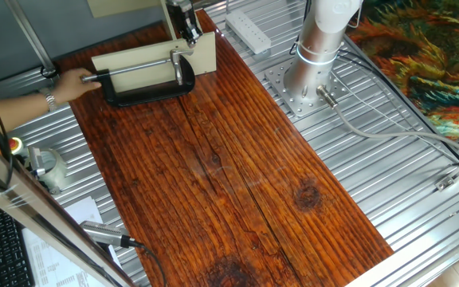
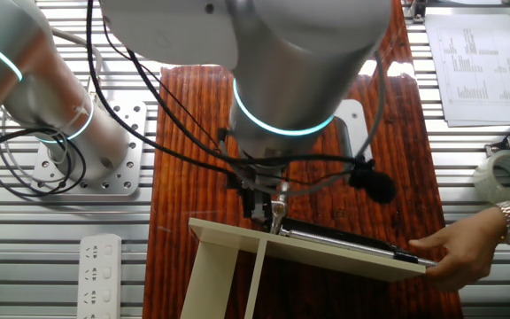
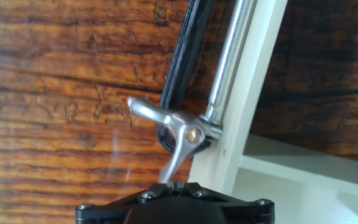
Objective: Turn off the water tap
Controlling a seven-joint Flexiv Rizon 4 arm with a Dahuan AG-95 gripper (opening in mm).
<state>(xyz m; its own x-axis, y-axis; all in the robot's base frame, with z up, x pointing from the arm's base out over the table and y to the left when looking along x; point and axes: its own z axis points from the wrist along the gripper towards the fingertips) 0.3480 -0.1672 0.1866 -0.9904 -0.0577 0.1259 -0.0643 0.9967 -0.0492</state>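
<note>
The water tap [image 3: 166, 118] is a small chrome lever with a brass screw, fixed at the end of a long threaded silver rod [image 3: 232, 56]. The rod runs along a cream block [image 3: 253, 106] and a black clamp bar [image 3: 188, 56]. My gripper [image 3: 178, 184] sits right above the tap, and its fingers are closed on the lower arm of the lever. In one fixed view my gripper [image 1: 188, 30] hangs over the tap [image 1: 178, 59] at the cream block [image 1: 205, 49]. In the other fixed view the tap [image 2: 278, 213] shows just under my wrist.
A person's hand [image 1: 74, 84] holds the far end of the black clamp [image 1: 150, 92]; it also shows in the other fixed view [image 2: 463, 248]. A white power strip [image 1: 248, 30] and the robot base column [image 1: 321, 48] stand to the right. A tape roll [image 2: 507, 173] lies off the wooden board.
</note>
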